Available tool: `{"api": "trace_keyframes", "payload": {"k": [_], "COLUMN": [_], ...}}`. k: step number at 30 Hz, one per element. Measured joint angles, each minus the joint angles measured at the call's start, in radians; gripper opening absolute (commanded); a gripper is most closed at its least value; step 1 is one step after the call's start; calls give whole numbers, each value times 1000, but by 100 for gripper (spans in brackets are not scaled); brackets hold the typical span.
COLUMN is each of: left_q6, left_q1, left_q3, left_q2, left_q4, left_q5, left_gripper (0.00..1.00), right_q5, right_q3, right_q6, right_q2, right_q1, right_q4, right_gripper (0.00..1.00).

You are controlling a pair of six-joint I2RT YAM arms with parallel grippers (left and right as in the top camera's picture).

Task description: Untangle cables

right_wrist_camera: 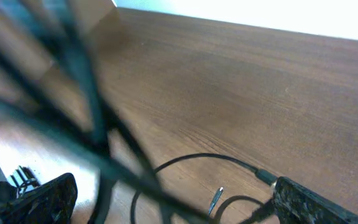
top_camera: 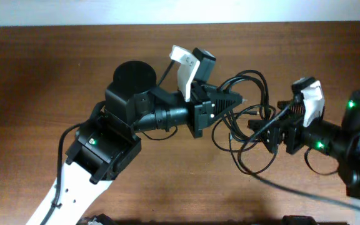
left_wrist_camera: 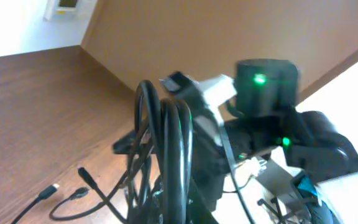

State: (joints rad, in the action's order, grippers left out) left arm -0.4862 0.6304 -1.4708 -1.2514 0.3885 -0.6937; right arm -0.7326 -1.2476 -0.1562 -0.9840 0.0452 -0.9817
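The cables (top_camera: 249,75) are a tangle of thin black cords between my two grippers, right of the table's middle. My left gripper (top_camera: 237,100) points right with its fingers together in the tangle. In the left wrist view a bundle of loops (left_wrist_camera: 173,149) rises from its jaws, and loose plug ends (left_wrist_camera: 86,177) lie on the wood. My right gripper (top_camera: 256,129) points left at the tangle's lower right. In the right wrist view its fingers (right_wrist_camera: 179,205) stand wide apart, with blurred cords crossing close in front and a cord (right_wrist_camera: 194,156) with a plug (right_wrist_camera: 265,177) on the table.
The wooden table (top_camera: 55,75) runs to a pale wall at the back. My right arm's body with a green light (left_wrist_camera: 260,79) stands close behind the bundle in the left wrist view. A thick black wire (top_camera: 64,140) hangs by my left arm's base.
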Motion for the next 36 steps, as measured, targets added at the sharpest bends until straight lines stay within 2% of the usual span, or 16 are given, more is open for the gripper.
{"api": "trace_keyframes", "payload": {"k": [8, 12, 19, 24, 28, 34, 36], "left_q6": [0, 0, 0, 0, 0, 0, 33], "left_q1": [5, -2, -143, -277, -311, -340, -373], "left_q3": [0, 0, 8, 7, 6, 6, 4], "left_q2": [0, 0, 50, 168, 174, 174, 176], "left_q4": [-33, -41, -28, -36, -21, -10, 55], "left_q5": [1, 1, -51, -67, -70, -70, -52], "left_gripper": [0, 0, 0, 0, 0, 0, 0], "right_q5": [216, 298, 375, 427, 426, 430, 431], "right_q3": [0, 0, -6, -6, -6, -6, -6], "right_q6": [4, 3, 11, 29, 31, 30, 31], "right_q2": [-174, -197, -197, -199, -200, -200, -200], "right_q1": [0, 0, -4, 126, 199, 203, 203], "right_q4": [-4, -9, -13, -37, -55, -59, -59], "right_gripper": [99, 99, 99, 99, 99, 99, 99]}}
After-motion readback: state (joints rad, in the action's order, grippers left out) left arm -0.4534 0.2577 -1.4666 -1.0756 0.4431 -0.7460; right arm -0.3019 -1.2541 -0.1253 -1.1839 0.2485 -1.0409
